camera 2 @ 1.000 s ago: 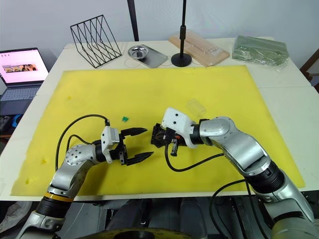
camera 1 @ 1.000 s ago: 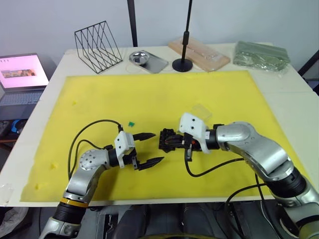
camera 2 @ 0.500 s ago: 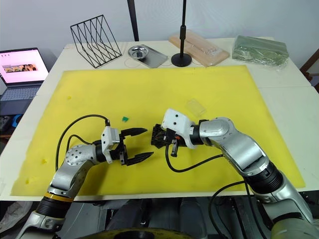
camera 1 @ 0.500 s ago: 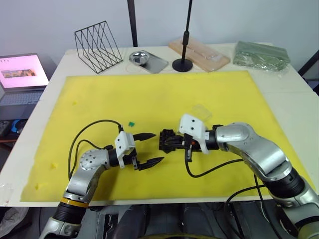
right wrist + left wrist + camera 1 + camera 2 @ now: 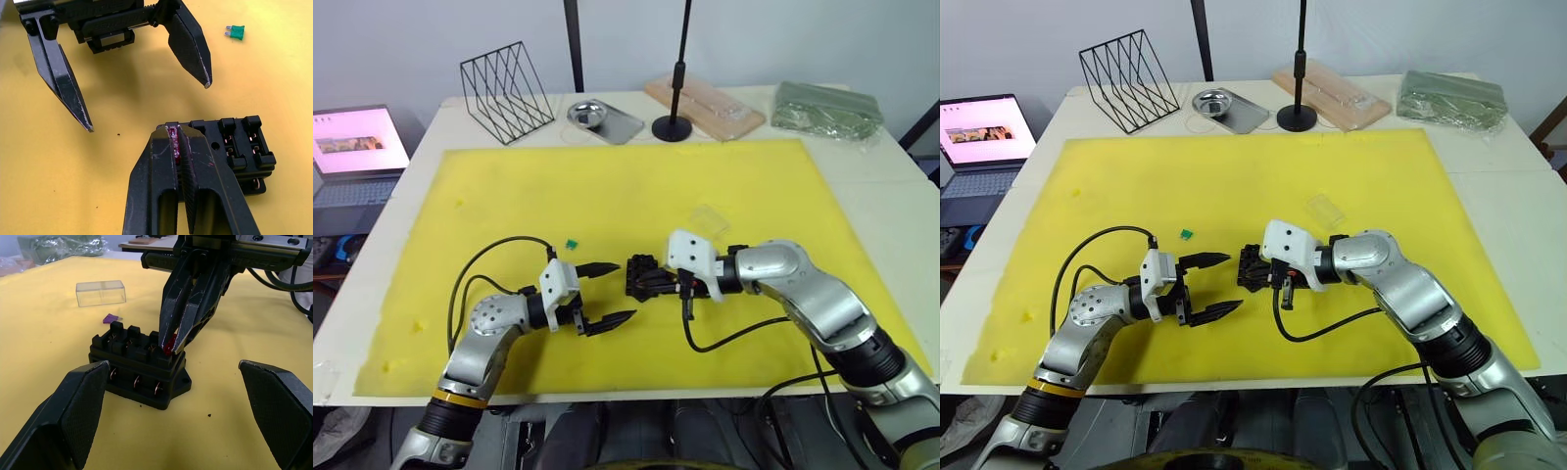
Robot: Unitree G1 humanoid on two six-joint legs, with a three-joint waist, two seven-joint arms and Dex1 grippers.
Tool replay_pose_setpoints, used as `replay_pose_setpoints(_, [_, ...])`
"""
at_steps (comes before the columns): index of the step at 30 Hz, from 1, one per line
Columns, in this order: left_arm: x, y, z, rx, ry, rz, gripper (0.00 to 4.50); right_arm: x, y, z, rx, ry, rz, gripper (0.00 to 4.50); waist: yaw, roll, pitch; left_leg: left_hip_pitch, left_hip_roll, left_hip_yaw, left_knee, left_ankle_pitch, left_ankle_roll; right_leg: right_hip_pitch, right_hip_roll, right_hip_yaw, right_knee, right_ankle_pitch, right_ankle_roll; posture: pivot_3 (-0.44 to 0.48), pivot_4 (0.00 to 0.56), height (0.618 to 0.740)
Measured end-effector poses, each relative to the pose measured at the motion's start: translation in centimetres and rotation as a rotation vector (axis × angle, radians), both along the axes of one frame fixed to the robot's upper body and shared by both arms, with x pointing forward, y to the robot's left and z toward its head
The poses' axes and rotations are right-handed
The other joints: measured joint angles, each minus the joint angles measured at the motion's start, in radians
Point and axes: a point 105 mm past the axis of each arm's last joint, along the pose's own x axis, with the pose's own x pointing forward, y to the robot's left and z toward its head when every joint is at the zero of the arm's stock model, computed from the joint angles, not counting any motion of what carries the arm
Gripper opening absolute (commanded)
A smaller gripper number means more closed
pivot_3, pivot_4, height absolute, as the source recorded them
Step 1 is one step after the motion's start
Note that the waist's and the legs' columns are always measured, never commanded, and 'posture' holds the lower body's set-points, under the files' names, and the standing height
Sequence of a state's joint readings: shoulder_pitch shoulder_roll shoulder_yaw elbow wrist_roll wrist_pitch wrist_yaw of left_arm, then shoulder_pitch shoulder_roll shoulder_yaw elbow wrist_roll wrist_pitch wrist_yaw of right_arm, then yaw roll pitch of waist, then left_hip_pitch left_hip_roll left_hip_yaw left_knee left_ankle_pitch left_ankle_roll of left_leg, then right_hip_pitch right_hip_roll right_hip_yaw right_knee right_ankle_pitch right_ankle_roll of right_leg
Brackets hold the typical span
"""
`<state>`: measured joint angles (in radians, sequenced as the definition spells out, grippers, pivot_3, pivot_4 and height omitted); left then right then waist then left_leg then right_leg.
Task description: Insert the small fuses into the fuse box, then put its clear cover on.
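The black fuse box (image 5: 634, 274) lies on the yellow mat (image 5: 636, 186). My right gripper (image 5: 177, 129) is shut on a red fuse (image 5: 169, 343), and its tips hold it down at an end slot of the box. My left gripper (image 5: 604, 292) stands open just left of the box, touching nothing. A green fuse (image 5: 572, 243) lies on the mat behind the left gripper. A purple fuse (image 5: 111, 318) lies beyond the box, near the clear cover (image 5: 709, 219), which rests on the mat behind the right wrist.
At the table's back stand a black wire rack (image 5: 505, 90), a metal tray (image 5: 602, 119), a black stand base (image 5: 673, 126), a packaged wooden board (image 5: 705, 106) and a green bag (image 5: 827, 108). A laptop (image 5: 357, 147) sits off the left edge.
My right wrist has dipped slightly at the fuse box, still holding the red fuse. The left gripper has stayed open in the same place.
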<state>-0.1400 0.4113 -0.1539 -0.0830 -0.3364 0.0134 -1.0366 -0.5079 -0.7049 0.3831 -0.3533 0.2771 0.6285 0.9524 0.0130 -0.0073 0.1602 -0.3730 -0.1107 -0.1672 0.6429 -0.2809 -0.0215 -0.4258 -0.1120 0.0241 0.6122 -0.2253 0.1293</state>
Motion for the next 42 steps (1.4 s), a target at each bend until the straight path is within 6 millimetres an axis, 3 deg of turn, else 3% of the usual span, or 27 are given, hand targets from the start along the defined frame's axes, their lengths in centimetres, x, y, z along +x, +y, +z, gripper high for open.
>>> replay_pose_setpoints(20, [0.1,-0.1,-0.1,0.002,0.003,0.007,4.48,0.3,-0.7,-1.0,-0.038,-0.029,0.03,0.0,0.0,0.001,-0.001,0.002,0.0,0.0,0.0,0.0,0.0,0.002,0.0,0.0,0.0,0.0,0.0,0.0,0.15,0.74])
replay_pose_setpoints(41, [0.2,-0.2,-0.1,0.004,0.001,0.006,4.48,0.3,-0.8,-0.6,-0.009,-0.019,0.012,0.0,0.001,0.0,-0.001,0.001,0.0,0.0,0.001,0.0,0.0,0.002,0.0,0.0,0.0,0.0,0.0,0.0,0.15,0.74])
replay_pose_setpoints(42, [0.3,-0.2,-0.1,0.004,0.001,0.007,4.5,0.3,-0.8,-0.6,-0.006,-0.016,0.01,0.25,0.001,0.0,-0.001,0.001,0.0,0.0,0.001,0.0,0.0,0.002,0.0,0.0,0.0,0.0,0.0,0.0,0.15,0.74])
